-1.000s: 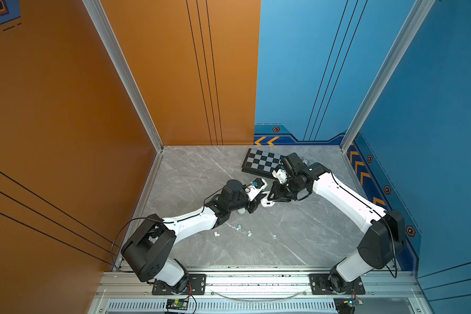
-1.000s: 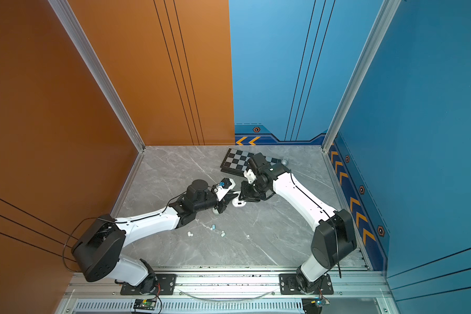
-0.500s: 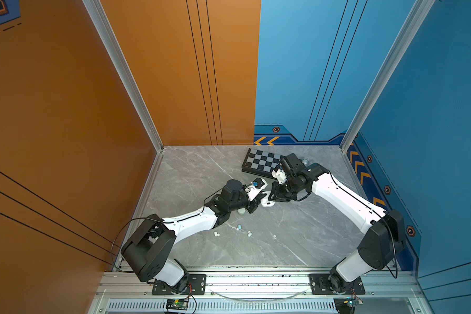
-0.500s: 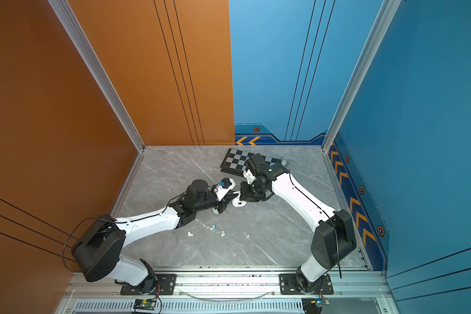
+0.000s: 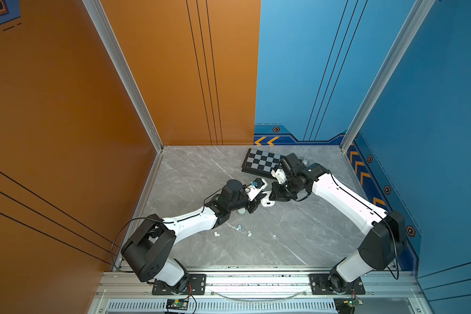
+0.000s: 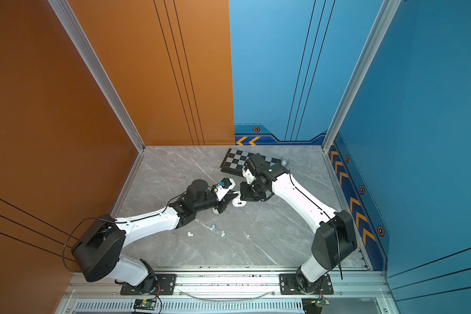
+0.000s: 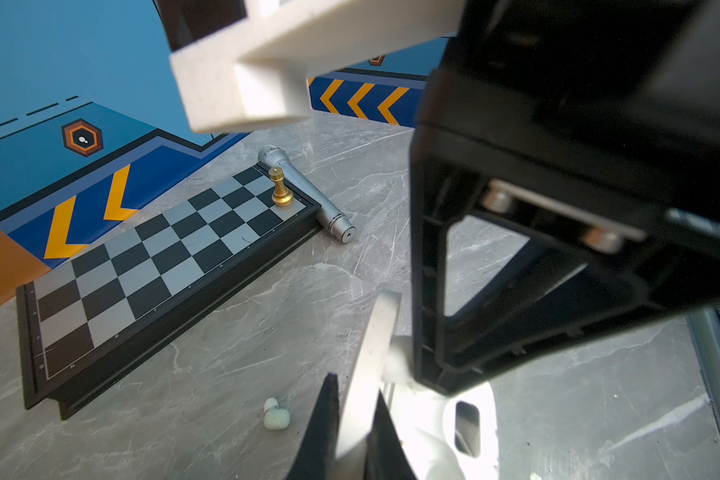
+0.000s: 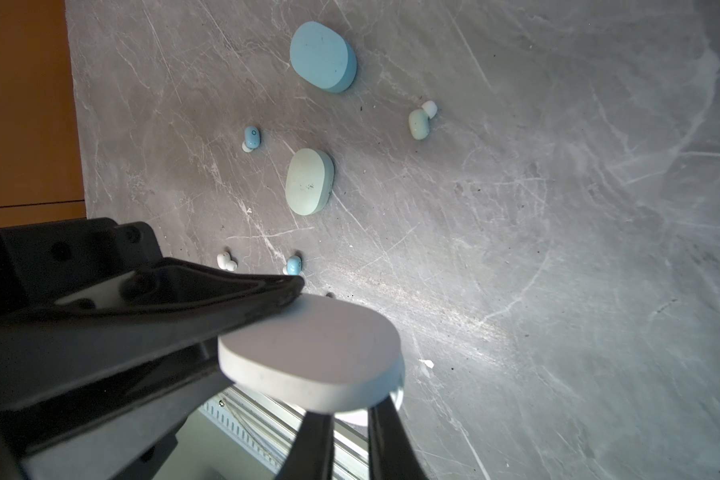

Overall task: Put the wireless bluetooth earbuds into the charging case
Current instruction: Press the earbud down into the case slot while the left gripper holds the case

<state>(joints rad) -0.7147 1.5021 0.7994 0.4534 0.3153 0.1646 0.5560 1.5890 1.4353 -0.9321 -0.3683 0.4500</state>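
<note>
Left gripper [image 7: 356,399] pinching lid [image 7: 371,353], right gripper [image 8: 350,411] part open at case [image 7: 427,415]: likely lid-opening step; next needs one to fetch a bud [image 8: 226,261].

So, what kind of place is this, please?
Probably a robot test booth: a left arm and a right arm bolted to an aluminium rail, a grey marble-look table walled by an orange panel and a blue panel, and odd props like a chessboard and a microphone.
</note>
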